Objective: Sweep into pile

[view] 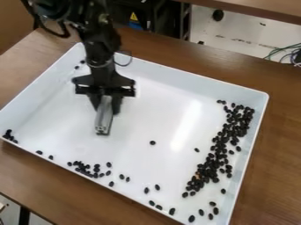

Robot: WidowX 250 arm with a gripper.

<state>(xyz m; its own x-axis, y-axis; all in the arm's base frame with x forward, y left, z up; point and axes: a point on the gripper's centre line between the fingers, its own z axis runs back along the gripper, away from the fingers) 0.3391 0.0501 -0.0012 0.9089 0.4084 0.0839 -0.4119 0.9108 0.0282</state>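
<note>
The black gripper (107,103) hangs over the left-centre part of the white tray (147,165), shut on a grey bar-like tool (104,117) that points down toward the camera. Along the tray's right side lies a long dense band of black beans (220,149). A smaller cluster of beans (88,169) rests by the near left edge, and a few sit in the left corner (9,135). Single beans are scattered along the near edge, and one bean (153,143) lies near the middle. A couple more are by the far left edge.
The tray's raised walls surround the work area, with the far wall (194,78) behind the arm. Brown table (282,145) shows around the tray. Beyond it are dark equipment, a white surface and some green cables (282,52).
</note>
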